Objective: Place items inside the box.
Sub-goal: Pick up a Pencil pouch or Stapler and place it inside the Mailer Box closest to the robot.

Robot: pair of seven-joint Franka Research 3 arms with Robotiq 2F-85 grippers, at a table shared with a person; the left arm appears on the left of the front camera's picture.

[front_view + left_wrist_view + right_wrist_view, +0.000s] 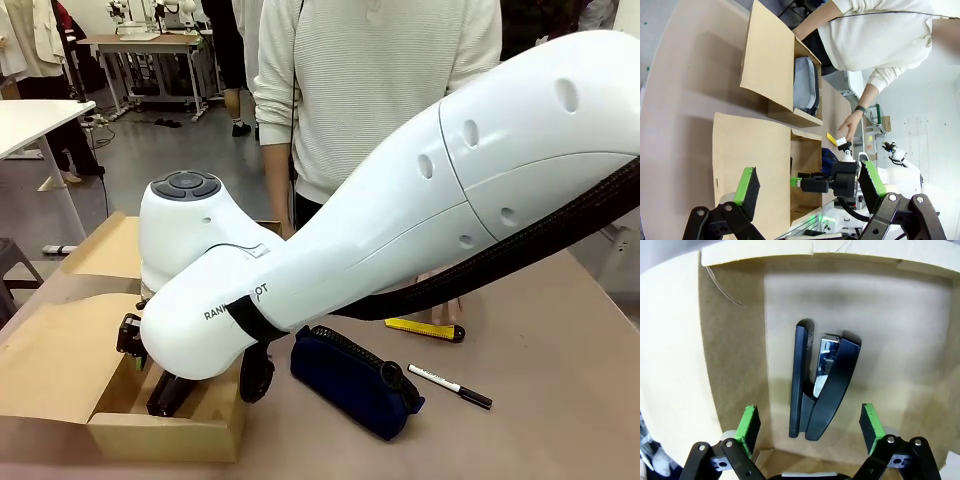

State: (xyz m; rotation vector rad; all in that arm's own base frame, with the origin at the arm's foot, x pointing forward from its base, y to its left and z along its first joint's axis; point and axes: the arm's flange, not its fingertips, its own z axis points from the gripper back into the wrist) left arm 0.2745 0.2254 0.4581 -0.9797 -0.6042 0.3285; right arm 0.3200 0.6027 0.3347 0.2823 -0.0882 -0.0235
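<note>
Inside the box (730, 365) | black stapler (822, 385) is lying on the floor, arms slightly apart | right pincer (810, 425) is hanging over it, fingers spread wide, gripping nothing | left pincer (809, 184) is hovering high, wide open, empty | navy pouch (355, 380), marker (450, 386) and yellow knife (425, 329) are lying on the worktop (560, 320) beside the box

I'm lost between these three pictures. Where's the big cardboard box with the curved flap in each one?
Front view: box at lower left, under the right arm.
Left wrist view: lower middle, flap spread to the left.
Right wrist view: looked into from above, black stapler on its floor.
Shared landmark: the right arm's fingers at its opening.
</note>
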